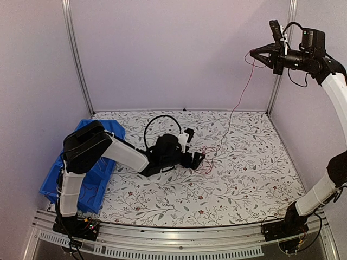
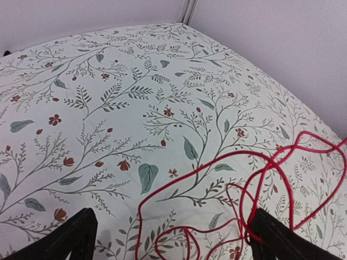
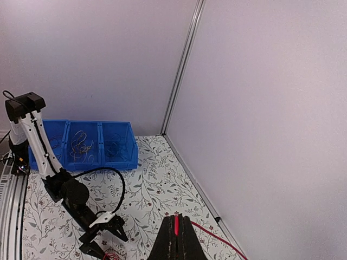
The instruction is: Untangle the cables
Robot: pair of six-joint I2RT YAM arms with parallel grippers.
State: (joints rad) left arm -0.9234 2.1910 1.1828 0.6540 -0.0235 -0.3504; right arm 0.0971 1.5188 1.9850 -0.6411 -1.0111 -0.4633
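Red cable [image 2: 274,157] loops on table [image 1: 260,179] at wide-open left hand [image 1: 199,158], far end pinched in raised right hand [image 1: 254,52]

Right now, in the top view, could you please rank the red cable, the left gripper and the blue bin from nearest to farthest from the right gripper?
From the right gripper, raised at the far right:
1. The red cable, pinched in that shut gripper.
2. The left gripper, open, low in the middle.
3. The blue bin, at the left side.
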